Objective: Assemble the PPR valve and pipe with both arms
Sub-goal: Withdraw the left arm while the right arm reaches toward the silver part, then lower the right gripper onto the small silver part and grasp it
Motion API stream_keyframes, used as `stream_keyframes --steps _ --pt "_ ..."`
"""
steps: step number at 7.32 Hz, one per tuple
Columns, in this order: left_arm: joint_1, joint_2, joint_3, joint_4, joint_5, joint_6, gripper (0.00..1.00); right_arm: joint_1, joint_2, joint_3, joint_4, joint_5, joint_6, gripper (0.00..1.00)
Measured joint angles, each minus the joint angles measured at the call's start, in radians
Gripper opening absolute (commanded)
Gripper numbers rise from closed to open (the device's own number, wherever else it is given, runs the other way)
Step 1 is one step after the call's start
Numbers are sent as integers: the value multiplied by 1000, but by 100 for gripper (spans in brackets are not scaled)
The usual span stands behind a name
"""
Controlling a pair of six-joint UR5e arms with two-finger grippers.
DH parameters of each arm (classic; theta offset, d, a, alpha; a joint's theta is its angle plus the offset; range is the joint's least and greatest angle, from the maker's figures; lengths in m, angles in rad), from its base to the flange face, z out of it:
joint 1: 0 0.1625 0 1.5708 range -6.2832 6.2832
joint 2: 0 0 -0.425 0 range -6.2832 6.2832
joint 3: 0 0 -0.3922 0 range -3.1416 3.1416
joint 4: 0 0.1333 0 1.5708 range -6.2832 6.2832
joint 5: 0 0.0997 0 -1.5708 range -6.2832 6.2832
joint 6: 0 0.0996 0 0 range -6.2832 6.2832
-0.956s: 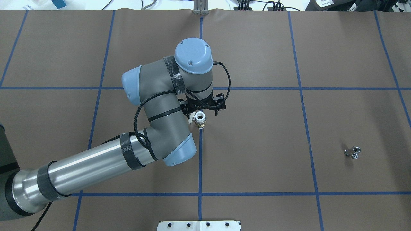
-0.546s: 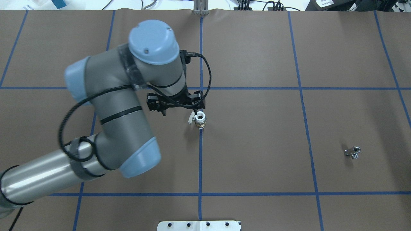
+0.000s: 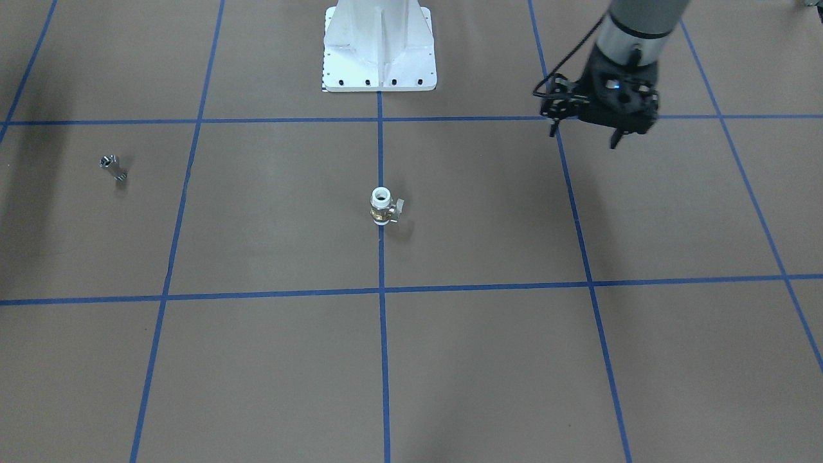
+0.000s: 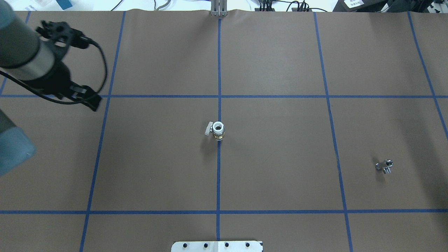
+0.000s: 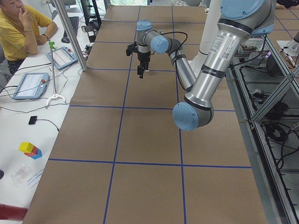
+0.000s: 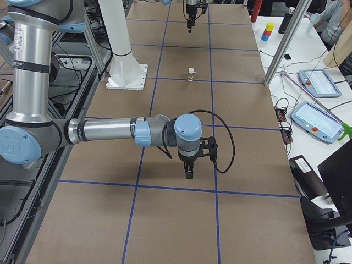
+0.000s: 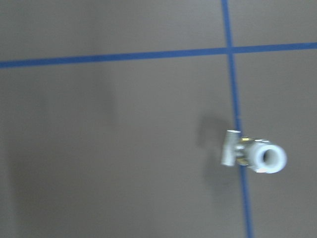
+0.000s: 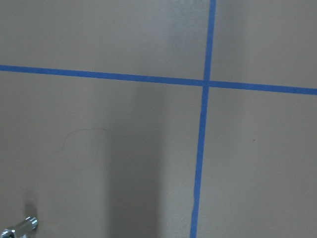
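Left gripper [image 3: 584,136]: we are seeing it hanging spread and empty, upper right; PPR valve [image 3: 381,206] standing upright, centre.

PPR valve [image 4: 218,130] upright on ctr line; pipe [image 4: 384,166] lying far rt.

- Brown-covered desk [image 4: 280,63], marked into squares by blue tape lines [image 4: 280,211].
- White bench [image 5: 14,126] alongside carries tablets [image 5: 29,85] and coloured blocks [image 5: 29,149].
- A person [image 5: 16,30] in yellow sits there.
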Motion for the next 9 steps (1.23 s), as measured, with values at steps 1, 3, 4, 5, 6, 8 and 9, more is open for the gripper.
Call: stream_keyframes --steps 1,3,4,5,6,8,9 --pt "-119 91 8 -2 -48 210 99 -26 -5 44 0 1 73 100" --pt "-331 203 103 -14 -98 591 99 -110 -11 133 0 -6 250 100" --pt "-406 224 182 -33 -128 752 100 -167 -10 171 10 -20 347 100" --pt "-452 244 259 -77 -166 856 100 -238 -7 187 62 -48 466 100" --pt "-473 270 311 -131 -195 902 100 -327 -6 189 158 -97 615 100" --pt "-483 295 344 -181 -213 922 100 -505 -8 169 312 -210 836 100" --pt "-483 298 346 -187 -215 922 100 -577 -10 155 366 -259 908 100"
